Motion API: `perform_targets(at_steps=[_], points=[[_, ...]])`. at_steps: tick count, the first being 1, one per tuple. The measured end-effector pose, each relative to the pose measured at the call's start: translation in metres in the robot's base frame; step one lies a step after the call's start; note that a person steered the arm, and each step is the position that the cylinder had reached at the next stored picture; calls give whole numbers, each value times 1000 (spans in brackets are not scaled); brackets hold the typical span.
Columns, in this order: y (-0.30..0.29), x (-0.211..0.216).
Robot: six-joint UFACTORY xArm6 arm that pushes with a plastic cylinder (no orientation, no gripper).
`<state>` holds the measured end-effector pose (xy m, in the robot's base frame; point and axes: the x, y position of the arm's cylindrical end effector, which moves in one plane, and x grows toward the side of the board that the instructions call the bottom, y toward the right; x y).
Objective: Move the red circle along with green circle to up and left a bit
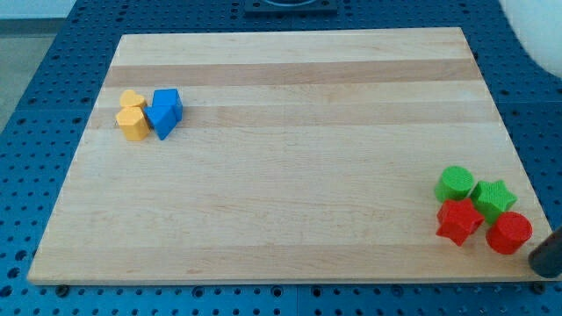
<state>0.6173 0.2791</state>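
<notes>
At the view's bottom right, my tip (546, 262) sits just beside the red circle (509, 233), near the green circle (455, 184).

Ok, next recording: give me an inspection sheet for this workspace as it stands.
Surface: pale wooden board on a blue perforated table.
Job's things: red circle block at the view's bottom right; green circle block up-left of it, not touching.
Clutter: green star block and red star block between them; two yellow blocks and two blue blocks at upper left.
Hand: none; my tip sits just right of and below the red circle.
Cables: nothing seen.
Surroundings: white object, top right corner.
</notes>
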Motion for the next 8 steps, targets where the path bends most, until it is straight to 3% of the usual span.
perform_targets(at_steps=[2,4,8], points=[[-3,0],[-34,-21],[-35,-62]])
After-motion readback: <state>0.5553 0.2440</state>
